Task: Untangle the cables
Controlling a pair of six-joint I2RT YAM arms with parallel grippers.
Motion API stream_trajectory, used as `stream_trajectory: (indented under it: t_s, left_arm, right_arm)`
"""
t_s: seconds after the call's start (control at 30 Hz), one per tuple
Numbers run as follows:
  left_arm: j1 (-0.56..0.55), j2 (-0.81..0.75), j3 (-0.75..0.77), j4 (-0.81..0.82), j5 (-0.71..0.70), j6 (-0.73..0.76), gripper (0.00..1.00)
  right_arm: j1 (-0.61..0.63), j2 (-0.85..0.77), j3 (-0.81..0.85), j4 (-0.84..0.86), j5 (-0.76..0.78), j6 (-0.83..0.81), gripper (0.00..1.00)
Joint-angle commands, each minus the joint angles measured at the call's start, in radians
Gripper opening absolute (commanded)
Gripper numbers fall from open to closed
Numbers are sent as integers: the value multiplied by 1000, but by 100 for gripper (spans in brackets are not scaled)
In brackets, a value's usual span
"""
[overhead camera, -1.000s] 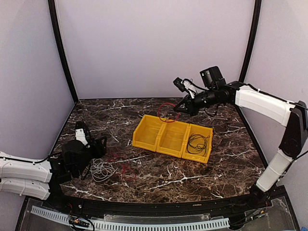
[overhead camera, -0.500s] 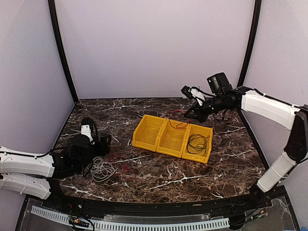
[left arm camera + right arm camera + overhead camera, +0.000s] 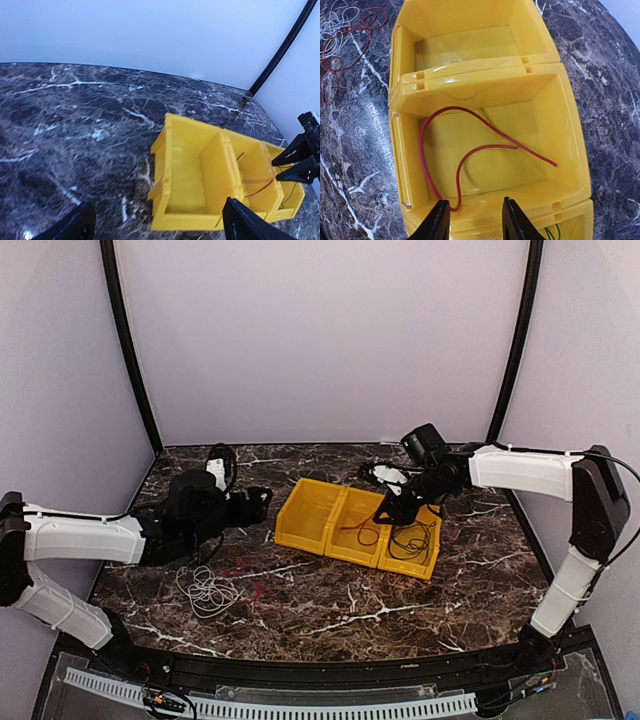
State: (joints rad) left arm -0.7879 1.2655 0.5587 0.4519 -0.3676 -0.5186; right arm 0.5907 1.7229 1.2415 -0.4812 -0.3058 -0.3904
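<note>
Three-part bin: yellow, compartments side by side, set in the middle of the worktop.
Worktop: dark marble with white veins.
Red wire: lies loose in the bin's middle compartment, looping off one wall to a free end near the opposite wall.
Red strand: thin tangle on the bare worktop, outside the bin, just beside the white wire.
White wire: loose coil on the worktop, front left, well apart from the bin.
Black wire: coiled in the bin's right compartment.
Left pincer: jaws spread wide, nothing between them; well above the worktop, facing the bin's left end.
Right pincer: jaws apart, gripping nothing; hovers over the middle compartment's wall, the red wire lying unheld below.
</note>
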Motion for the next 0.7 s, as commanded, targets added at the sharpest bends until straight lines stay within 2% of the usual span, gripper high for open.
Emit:
stream_trajectory:
  t_s: [0.0, 0.13, 0.2, 0.33, 0.43, 0.5, 0.67]
  left_arm:
    - [27, 171, 262, -161, 193, 50, 90]
    - [33, 283, 388, -233, 223, 57, 90]
    - [37, 323, 414, -232, 228, 53, 91]
    - [54, 381, 468, -281, 119, 5, 95]
    - [78, 433, 500, -261, 198, 8, 95]
    - [83, 483, 562, -303, 239, 19, 95]
    - [84, 570, 655, -418, 233, -5, 95]
  right_arm:
    - [-6, -180, -35, 20, 72, -19, 42]
    - [-49, -336, -128, 39, 67, -26, 45]
    - [-75, -407, -242, 103, 51, -27, 45]
    - [-132, -509, -419, 256, -20, -7, 46]
    - [-138, -518, -436, 244, 19, -42, 46]
    - [-139, -526, -442, 258, 38, -35, 46]
    - [-138, -523, -448, 253, -25, -41, 46]
